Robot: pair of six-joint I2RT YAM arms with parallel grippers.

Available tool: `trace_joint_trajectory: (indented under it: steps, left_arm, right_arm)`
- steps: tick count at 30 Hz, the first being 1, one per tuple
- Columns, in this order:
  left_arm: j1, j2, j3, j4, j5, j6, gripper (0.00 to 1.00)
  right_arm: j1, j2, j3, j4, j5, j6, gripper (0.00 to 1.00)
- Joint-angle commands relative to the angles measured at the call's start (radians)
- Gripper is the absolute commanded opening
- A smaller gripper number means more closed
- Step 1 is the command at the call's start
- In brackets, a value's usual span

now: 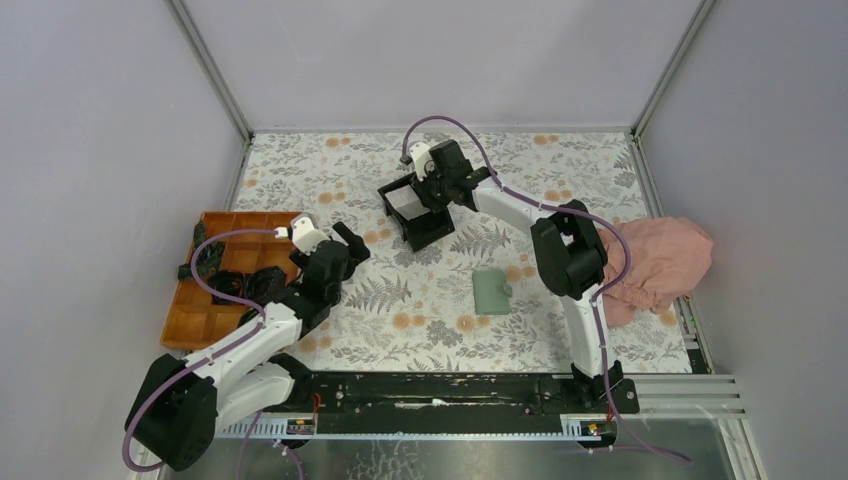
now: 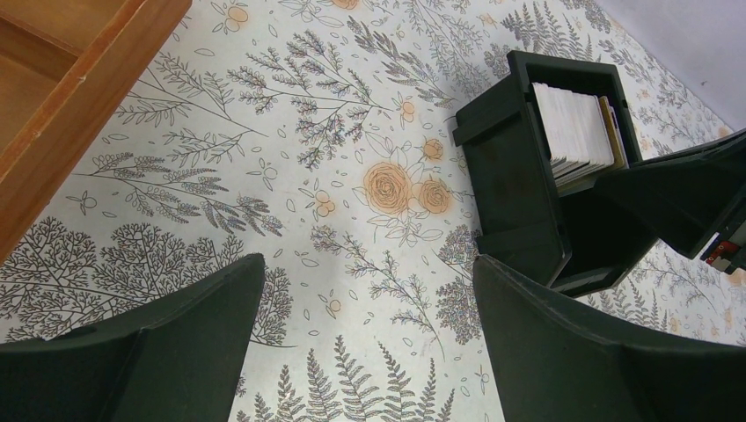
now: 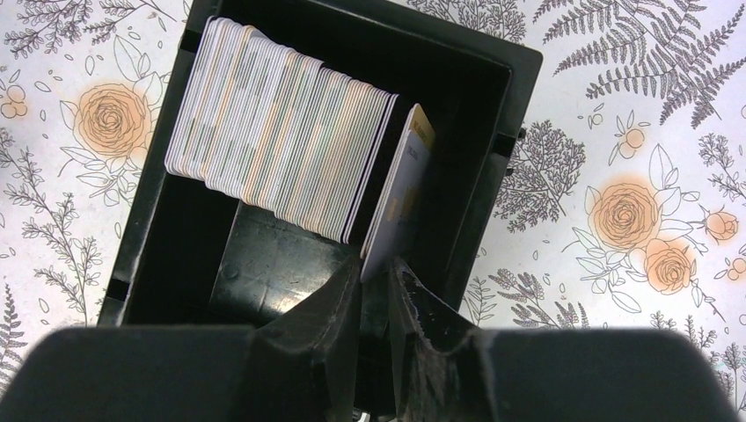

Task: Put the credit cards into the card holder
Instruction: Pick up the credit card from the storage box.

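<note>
Progress is only at the start, as far as I can judge: no card is in the card holder (image 1: 491, 291) yet. It lies flat on the worktop (image 1: 420, 335) and looks folded shut, and nothing pale shows on it. The credit cards (image 3: 273, 141) stand on edge in a tight row inside the black box (image 3: 521, 105). So almost everything is left: to lift a card out, to carry it over, to open the holder and to slide the card in, and then the same for the others.

My right hand (image 3: 376, 281) is down inside the box, at the end of the row. One card (image 3: 400, 189) with a tan edge leans apart from the row, and its lower edge goes into the narrow slit between my two fingers. The fingers are nearly together, but I cannot tell if they press the card or only stand around it. The card holder is well apart from this hand, behind it, toward my base.

My left hand (image 2: 368, 272) is spread wide and holds nothing. It hangs above the flowered worktop, with the orange tray (image 2: 53, 97) on its left and the box ahead on its right. The card holder lies well apart, to the right of this hand.
</note>
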Motion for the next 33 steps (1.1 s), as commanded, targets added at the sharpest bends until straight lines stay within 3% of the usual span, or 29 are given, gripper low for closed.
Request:
trace_joint_trajectory:
  steps: [1, 22, 31, 33]
  left_arm:
    - [-0.008, 0.007, 0.019, 0.053, -0.025, -0.001, 0.95]
    - [-0.015, 0.016, 0.022, 0.057, -0.026, -0.003, 0.95]
    - [-0.017, 0.023, 0.027, 0.057, -0.027, -0.001, 0.95]
    - [-0.018, 0.024, 0.028, 0.058, -0.027, 0.0, 0.95]
  right_arm:
    - [-0.009, -0.06, 0.011, 0.016, 0.024, -0.011, 0.24]
    - [-0.013, -0.061, 0.012, 0.042, 0.049, 0.009, 0.23]
    - [-0.012, -0.035, 0.043, 0.054, 0.074, 0.041, 0.01]
    - [-0.011, -0.032, 0.05, 0.053, 0.069, 0.046, 0.0]
